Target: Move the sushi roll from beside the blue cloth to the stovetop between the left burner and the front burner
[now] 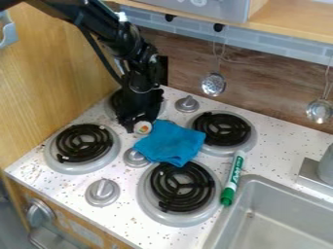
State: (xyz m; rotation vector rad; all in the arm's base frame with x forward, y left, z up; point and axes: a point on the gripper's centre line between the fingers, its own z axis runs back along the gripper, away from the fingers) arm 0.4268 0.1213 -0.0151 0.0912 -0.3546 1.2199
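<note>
The black gripper [138,121] hangs down at the upper left of the stove, in front of the back left burner. A small round white piece with an orange and green centre [142,127] is right at its lower end; whether it is held cannot be made out. Just to the right, a crumpled blue cloth [170,143] lies between the burners, its lower edge over the rim of the front right burner [183,193]. Right of that burner, a white and green marker [233,178] lies beside the sink, green cap toward the front.
Burners stand at the front left [83,149] and back right [222,132], with grey knobs [102,192] among them. A metal sink [280,219] is at the lower right, a faucet base [316,176] behind it. Metal utensils [213,84] hang along the back wall; a wooden wall [52,82] bounds the left.
</note>
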